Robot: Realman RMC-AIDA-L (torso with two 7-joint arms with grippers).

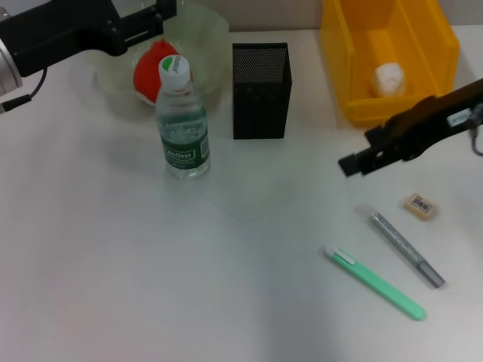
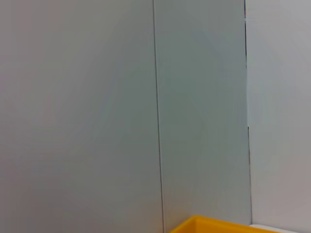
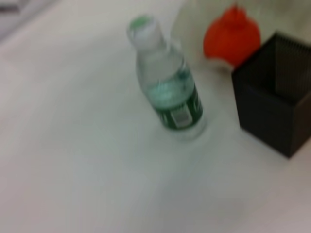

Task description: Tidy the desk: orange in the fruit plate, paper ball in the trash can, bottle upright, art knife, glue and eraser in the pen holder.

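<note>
The orange [image 1: 149, 69] lies in the pale-green fruit plate [image 1: 204, 34] at the back left, and my left gripper [image 1: 155, 19] is raised high, pointing toward the back wall. In front of the plate the bottle [image 1: 183, 121] stands upright, with the black mesh pen holder [image 1: 261, 90] to its right. The paper ball [image 1: 389, 79] rests inside the yellow trash can [image 1: 423, 45]. My right gripper [image 1: 351, 164] hangs over the table in front of the can. Near it lie the eraser [image 1: 419, 205], the grey glue [image 1: 405, 249] and the green art knife [image 1: 375, 283]. The right wrist view shows the bottle [image 3: 167, 92], orange [image 3: 232, 39] and pen holder [image 3: 274, 111].
Bare white tabletop [image 1: 113, 286] fills the front left and middle. The left wrist view shows a grey wall panel [image 2: 97, 116] and a corner of the yellow trash can [image 2: 218, 226].
</note>
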